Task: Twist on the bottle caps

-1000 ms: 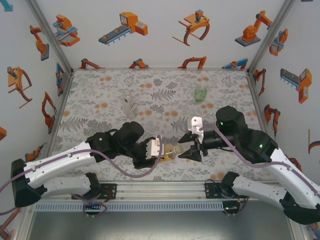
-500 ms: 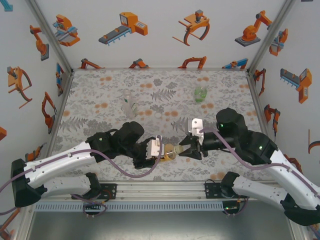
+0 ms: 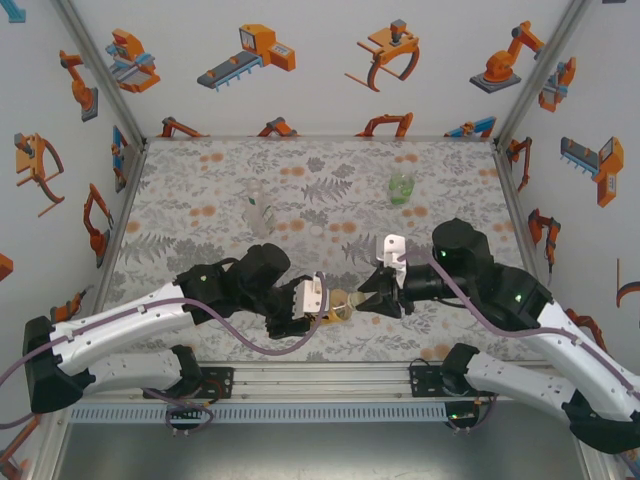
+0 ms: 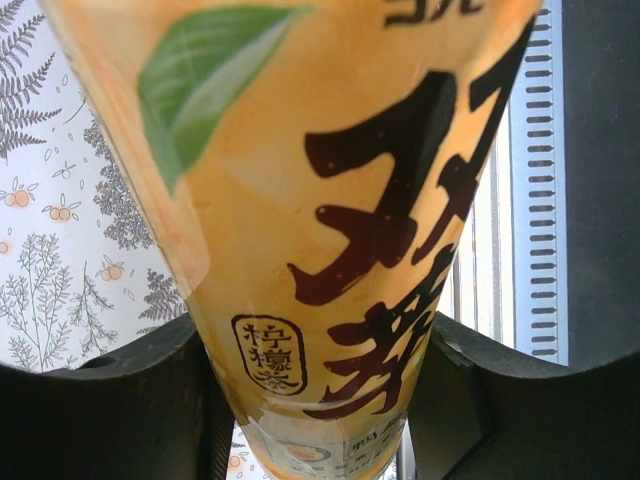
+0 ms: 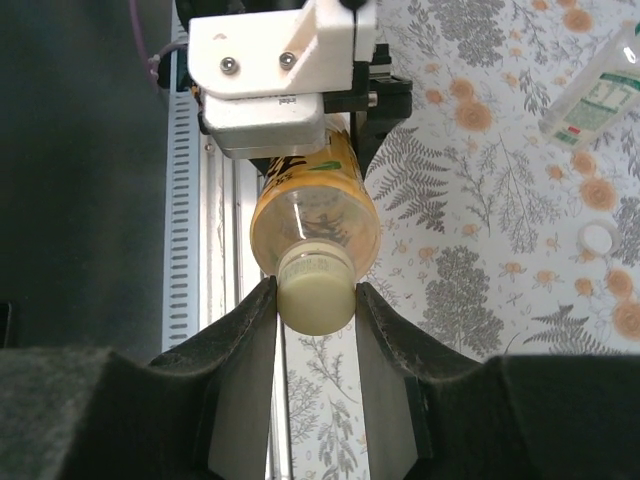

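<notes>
My left gripper (image 3: 322, 305) is shut on the amber bottle (image 3: 343, 302) and holds it tilted between the two arms, neck up toward the right arm. The bottle's yellow-orange label with dark characters (image 4: 330, 200) sits between the left fingers (image 4: 120, 400). A pale yellow cap (image 5: 315, 300) sits on the bottle's neck, and my right gripper (image 5: 315, 297) is shut on it, both pads touching its sides. The amber bottle (image 5: 315, 215) points straight at the right wrist camera. The clear bottle (image 3: 260, 208) stands at the back left and the green bottle (image 3: 402, 187) at the back right.
A white cap (image 5: 598, 238) lies on the floral cloth near the clear bottle (image 5: 600, 85). The slotted metal rail (image 3: 320, 412) runs along the near edge, just below the held bottle. Enclosure walls stand on three sides of the table.
The right gripper's jaws have closed onto the pale yellow cap, and the right arm has edged left toward the bottle. The left arm holds still.
</notes>
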You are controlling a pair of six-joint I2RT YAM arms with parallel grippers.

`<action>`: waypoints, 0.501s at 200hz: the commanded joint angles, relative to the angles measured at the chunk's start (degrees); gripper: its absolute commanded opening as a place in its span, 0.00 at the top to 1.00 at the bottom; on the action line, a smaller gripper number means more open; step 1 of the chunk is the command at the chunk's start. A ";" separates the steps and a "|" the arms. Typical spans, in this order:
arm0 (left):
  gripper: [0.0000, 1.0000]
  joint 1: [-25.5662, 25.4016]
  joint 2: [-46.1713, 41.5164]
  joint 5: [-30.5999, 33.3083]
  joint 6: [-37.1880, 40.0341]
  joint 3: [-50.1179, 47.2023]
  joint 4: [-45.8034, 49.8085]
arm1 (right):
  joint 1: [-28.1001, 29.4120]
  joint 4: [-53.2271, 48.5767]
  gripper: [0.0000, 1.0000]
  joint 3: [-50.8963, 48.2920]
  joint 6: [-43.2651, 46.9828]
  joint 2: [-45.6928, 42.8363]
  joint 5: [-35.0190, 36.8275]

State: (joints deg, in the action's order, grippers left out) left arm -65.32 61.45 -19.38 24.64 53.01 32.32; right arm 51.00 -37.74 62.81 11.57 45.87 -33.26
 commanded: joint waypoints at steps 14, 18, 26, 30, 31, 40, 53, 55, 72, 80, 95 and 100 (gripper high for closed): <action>1.00 -0.32 -0.34 -0.47 -0.83 -0.40 -2.85 | 0.46 4.23 0.80 -2.28 -14.48 -0.77 6.44; 1.00 -0.25 -0.36 -0.34 -0.81 -0.47 -2.90 | 0.42 4.64 0.81 -2.59 -16.90 -0.78 7.32; 1.00 -0.29 -0.47 0.10 -0.75 -0.47 -2.96 | 0.37 5.66 0.84 -3.18 -22.36 -0.89 9.41; 1.00 -0.25 -0.59 0.38 -0.72 -0.47 -3.01 | 0.41 6.08 0.85 -3.44 -25.31 -0.91 10.75; 1.00 -0.25 -0.61 0.43 -0.73 -0.51 -3.03 | 0.41 6.18 0.85 -3.55 -26.31 -0.89 11.10; 1.00 -0.26 -0.48 0.97 -0.66 -0.59 -3.30 | 0.41 6.97 0.87 -4.23 -33.77 -0.82 14.27; 1.00 -0.32 -0.33 1.70 -0.50 -0.66 -3.66 | 0.41 8.31 0.91 -5.32 -45.20 -0.51 16.81; 1.00 -0.31 -0.25 1.77 -0.44 -0.64 -3.68 | 0.46 8.43 0.91 -5.50 -46.85 -0.45 16.99; 1.00 -0.29 0.26 2.57 -0.31 -0.55 -4.09 | 0.41 8.05 0.93 -5.75 -60.01 0.70 17.39; 1.00 -0.28 0.51 2.86 -0.30 -0.54 -4.36 | 0.41 6.64 0.93 -5.63 -66.22 1.24 17.59; 1.00 -0.26 1.08 3.35 -0.35 -0.50 -4.84 | 0.41 3.03 0.93 -5.17 -76.14 2.28 18.33; 1.00 -0.27 1.26 3.39 -0.30 -0.42 -4.97 | 0.41 1.96 0.94 -5.18 -78.88 2.55 18.47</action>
State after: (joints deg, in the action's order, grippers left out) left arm -65.17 61.76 -14.46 23.97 51.99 32.86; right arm 51.16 -33.80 58.02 -42.30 46.26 -17.61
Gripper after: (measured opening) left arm 0.545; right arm 0.352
